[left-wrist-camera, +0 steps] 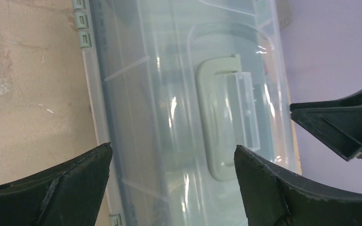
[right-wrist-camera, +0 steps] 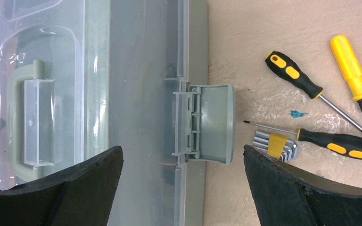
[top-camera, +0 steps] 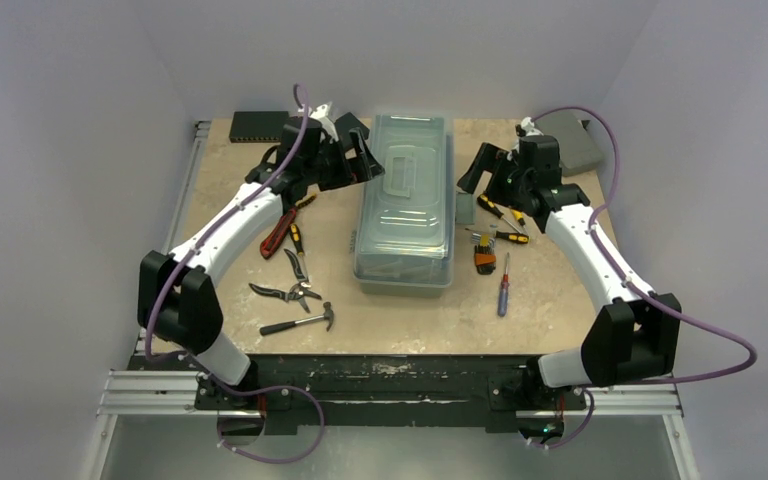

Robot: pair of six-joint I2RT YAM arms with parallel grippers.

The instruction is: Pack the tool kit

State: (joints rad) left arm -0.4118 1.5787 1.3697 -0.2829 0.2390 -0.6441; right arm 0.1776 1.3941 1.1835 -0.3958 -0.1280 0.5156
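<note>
The sage-green toolbox (top-camera: 405,200) stands shut in the middle of the table, translucent lid down, handle (left-wrist-camera: 221,122) on top. My left gripper (top-camera: 365,150) hovers open over its far left side, the lid showing between its fingers (left-wrist-camera: 173,147). My right gripper (top-camera: 477,170) hangs open at the box's right edge, over the lid's edge, beside the flipped-out latch (right-wrist-camera: 212,122), holding nothing (right-wrist-camera: 183,148). Left of the box lie a red knife (top-camera: 278,232), pliers (top-camera: 297,262) and a hammer (top-camera: 300,322). On the right lie yellow-black screwdrivers (right-wrist-camera: 297,77) and hex keys (right-wrist-camera: 275,143).
A flat black box (top-camera: 260,125) sits at the back left corner and a flat grey case (top-camera: 572,140) at the back right. A blue-handled screwdriver (top-camera: 503,285) lies near the box's front right. The right gripper's finger (left-wrist-camera: 339,122) shows in the left wrist view.
</note>
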